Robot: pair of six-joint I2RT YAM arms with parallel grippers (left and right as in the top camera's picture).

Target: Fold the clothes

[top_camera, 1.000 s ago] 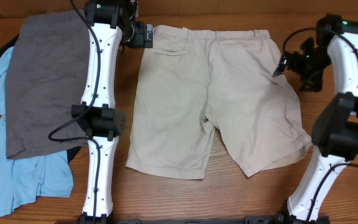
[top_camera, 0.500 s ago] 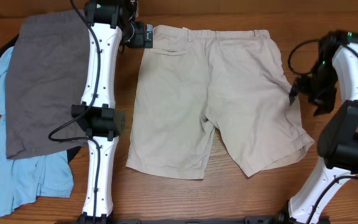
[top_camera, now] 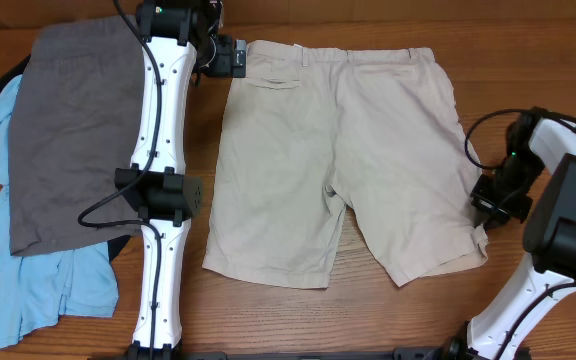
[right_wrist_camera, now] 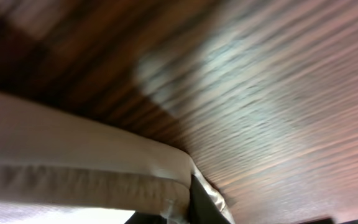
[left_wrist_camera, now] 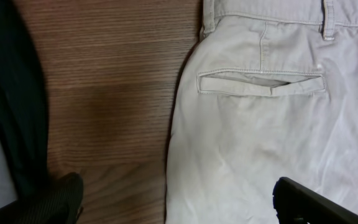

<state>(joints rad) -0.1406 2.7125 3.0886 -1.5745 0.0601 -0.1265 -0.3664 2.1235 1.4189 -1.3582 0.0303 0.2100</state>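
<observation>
The beige khaki shorts [top_camera: 338, 160] lie flat, back side up, in the middle of the table, waistband at the far edge. My right gripper [top_camera: 483, 205] is low at the outer hem of the right leg. In the right wrist view the hem [right_wrist_camera: 73, 162] is bunched against a dark finger [right_wrist_camera: 202, 206], so the right gripper [right_wrist_camera: 191, 202] is shut on the shorts. My left gripper [top_camera: 230, 58] hovers by the left waistband corner. In the left wrist view it [left_wrist_camera: 179, 199] stands wide open over the shorts' side edge [left_wrist_camera: 260, 124], below the back pocket [left_wrist_camera: 260, 83], holding nothing.
Grey shorts [top_camera: 68, 130] lie at the left on a light blue shirt [top_camera: 28, 280], with a black garment [top_camera: 3, 85] showing at the far left edge. The left arm [top_camera: 163, 190] stretches between that pile and the khaki shorts. Bare wood [top_camera: 528, 60] lies to the right.
My right gripper has come down along the shorts' right edge from near the waistband to the leg hem and has closed on the fabric. The left arm has not moved.
</observation>
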